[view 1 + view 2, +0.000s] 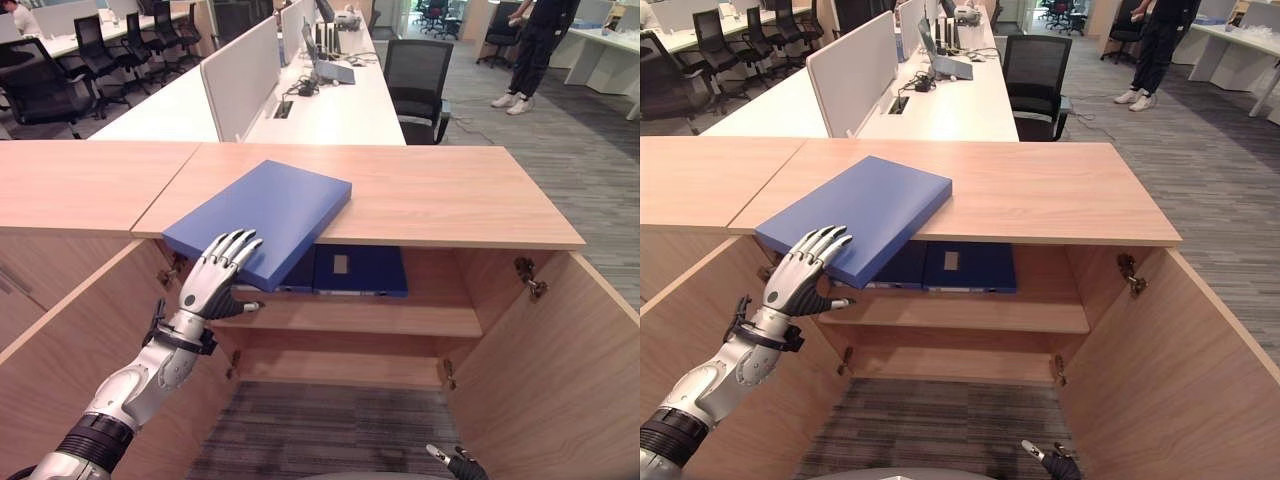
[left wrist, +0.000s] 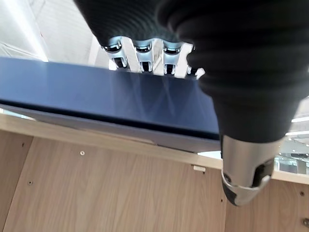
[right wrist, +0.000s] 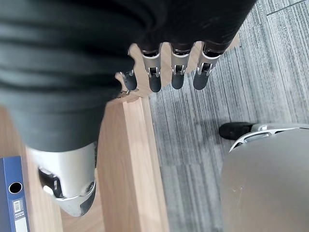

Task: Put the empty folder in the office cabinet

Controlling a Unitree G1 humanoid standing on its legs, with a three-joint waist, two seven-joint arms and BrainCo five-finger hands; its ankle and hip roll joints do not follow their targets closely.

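A flat blue folder lies on the wooden cabinet top, its near corner jutting out over the front edge. My left hand reaches up from the lower left. Its straight fingers rest on top of that corner, and the thumb sticks out a little under it without touching. The cabinet stands with both doors swung wide. My right hand hangs low at the bottom edge, fingers relaxed and holding nothing, over the carpet by the right door.
Blue binders lie flat on the upper shelf just under the folder. The right door and left door flank the opening. Behind are white desks, a black chair and a standing person.
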